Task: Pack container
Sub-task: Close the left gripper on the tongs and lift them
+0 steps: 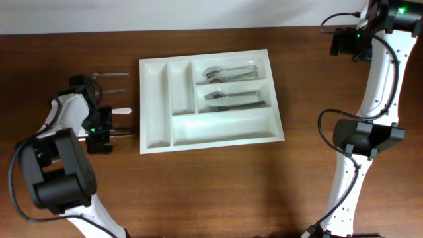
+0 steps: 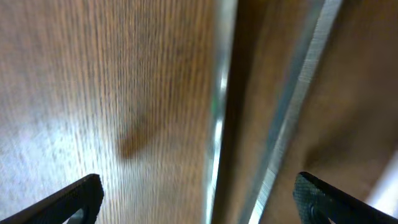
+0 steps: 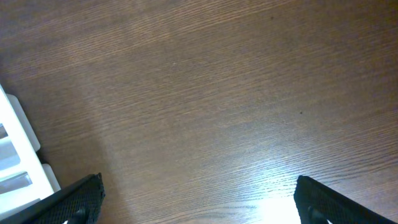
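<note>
The container [image 1: 221, 125] lies mid-frame on the bench [image 1: 218, 192], with spoons [image 1: 228, 71] and other cutlery [image 1: 231, 99] in two of its right-hand compartments. The left gripper [image 2: 199, 202] — jaws wide — hovers at the frame's left over loose metal utensils [image 2: 217, 112] beside the container. The right gripper [image 3: 199, 202], also wide, hangs over the bench at upper right.

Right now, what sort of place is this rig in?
Probably a lab bench staged for kitchen sorting: a wood-grain table, a white cutlery tray with metal utensils in two compartments, loose cutlery beside it, and robot arms left and right.
</note>
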